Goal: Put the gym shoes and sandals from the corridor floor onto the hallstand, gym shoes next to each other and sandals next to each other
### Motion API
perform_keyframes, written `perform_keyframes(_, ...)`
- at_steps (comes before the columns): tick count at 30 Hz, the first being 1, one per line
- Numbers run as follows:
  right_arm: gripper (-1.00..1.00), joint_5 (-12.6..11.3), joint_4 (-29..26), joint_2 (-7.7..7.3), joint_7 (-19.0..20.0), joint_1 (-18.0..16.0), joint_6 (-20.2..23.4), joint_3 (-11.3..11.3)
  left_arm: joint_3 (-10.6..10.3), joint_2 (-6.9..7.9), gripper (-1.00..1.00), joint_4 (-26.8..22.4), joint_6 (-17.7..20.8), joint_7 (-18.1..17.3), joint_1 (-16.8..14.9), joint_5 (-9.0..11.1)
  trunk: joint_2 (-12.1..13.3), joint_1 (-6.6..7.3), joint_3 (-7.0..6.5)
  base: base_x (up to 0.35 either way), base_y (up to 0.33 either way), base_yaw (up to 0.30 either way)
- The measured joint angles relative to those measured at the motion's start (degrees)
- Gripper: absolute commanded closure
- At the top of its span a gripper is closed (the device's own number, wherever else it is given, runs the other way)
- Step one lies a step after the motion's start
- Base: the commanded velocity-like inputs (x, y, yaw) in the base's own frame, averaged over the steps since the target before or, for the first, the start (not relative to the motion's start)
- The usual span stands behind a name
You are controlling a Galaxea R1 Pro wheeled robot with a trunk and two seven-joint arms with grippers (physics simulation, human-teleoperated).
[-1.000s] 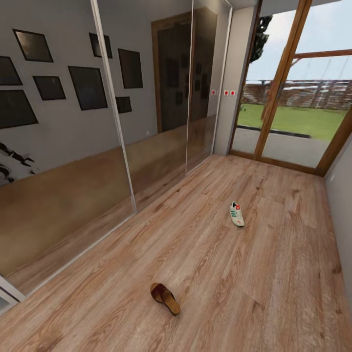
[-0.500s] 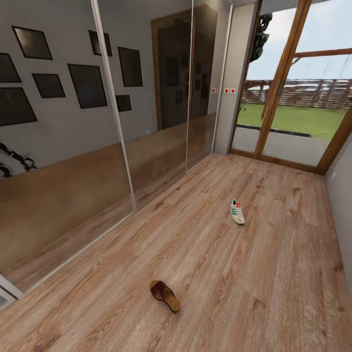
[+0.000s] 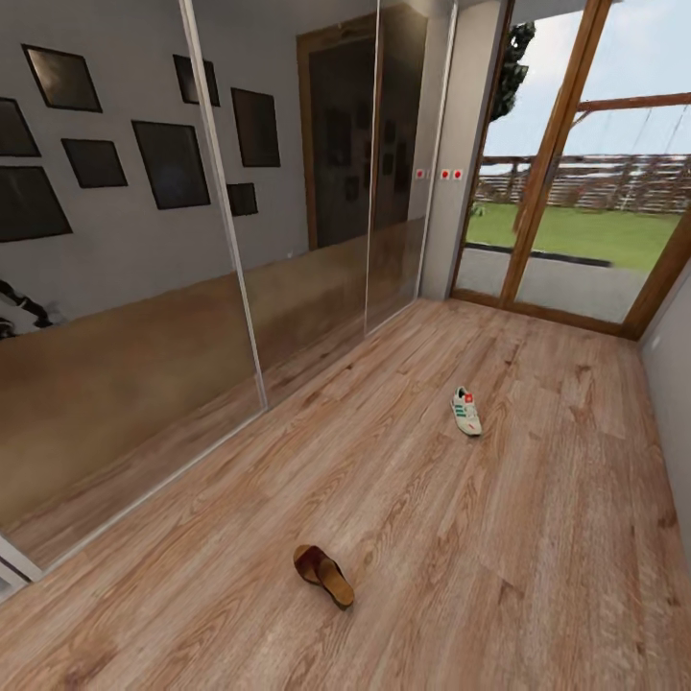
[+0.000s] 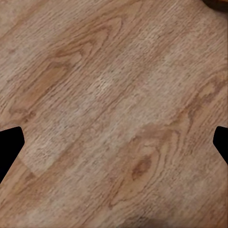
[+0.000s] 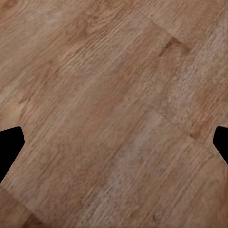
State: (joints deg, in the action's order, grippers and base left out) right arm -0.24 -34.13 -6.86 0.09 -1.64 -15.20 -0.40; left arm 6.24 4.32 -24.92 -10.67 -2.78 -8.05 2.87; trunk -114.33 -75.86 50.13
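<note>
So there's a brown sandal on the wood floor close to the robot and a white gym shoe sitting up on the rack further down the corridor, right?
Not quite. The head view shows the gym shoe lying on the corridor floor, not on a rack. The sandal is on the floor nearer the robot, as you said.

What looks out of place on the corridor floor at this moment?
One sandal and one gym shoe lie apart on the wood floor, each alone without its partner. The sandal lies nearer the camera, the shoe farther toward the glass doors. Nothing looks damaged or spilled.
</note>
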Motion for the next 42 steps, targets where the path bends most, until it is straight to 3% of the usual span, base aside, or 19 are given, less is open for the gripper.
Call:
perform_keyframes(20, -1.0, -0.03, -0.51, -0.08, -0.22, -0.02, -0.01, -0.07, -0.06, 0.15, -1.0, -0.05, 0.59, -0.03, -0.67, -0.31, -8.02, -4.39, 3.59, 0.0, 0.0, 0.0)
perform_keyframes(26, -1.0, 0.01, -12.58, -1.98, -0.16, -2.86, 0.78, -0.11, -0.56, 0.6, -1.0, -0.75, 2.84, -0.1, -10.22, -0.91, -10.43, -5.71, 4.65, 0.0, 0.0, 0.0)
perform_keyframes(27, -1.0, 0.01, -14.97, -2.51, -0.16, -4.42, 1.51, -0.11, -0.64, 0.67, -1.0, -0.67, 4.36, -0.12, -12.57, -0.97, -10.83, -5.93, 4.83, 0.0, 0.0, 0.0)
perform_keyframes(31, -1.0, 0.01, -18.99, -3.18, -0.11, -8.56, 6.68, -0.12, -0.73, 0.76, -1.0, -0.76, 8.35, -0.15, -16.48, -1.11, -12.43, -6.81, 5.56, 0.0, 0.0, 0.0)
perform_keyframes(32, -1.0, -0.03, -20.45, -3.41, 0.01, -11.66, 13.99, -0.14, -0.79, 0.73, -1.0, -1.04, 10.08, -0.16, -18.05, -1.29, -12.45, -6.82, 5.56, 0.0, 0.0, 0.0)
perform_keyframes(33, -1.0, -0.05, -20.69, -3.49, 0.11, -12.77, 16.36, -0.16, -0.82, 0.74, -1.0, -1.06, 10.31, -0.17, -18.35, -1.35, -12.44, -6.82, 5.56, 0.0, 0.0, 0.0)
perform_keyframes(37, -1.0, -0.01, -20.6, -3.7, 0.31, -13.94, 20.12, 0.03, -0.91, 0.87, -1.0, -0.9, 10.3, -0.17, -18.25, -1.42, -12.44, -6.82, 5.57, 0.0, 0.0, 0.0)
perform_keyframes(42, -1.0, 0.02, -19.22, -3.73, 0.27, -14.2, 21.14, 0.14, -0.91, 0.89, -1.0, -0.83, 8.47, -0.25, -18.21, -1.37, -12.45, -6.82, 5.57, 0.008, 0.0, 0.0)
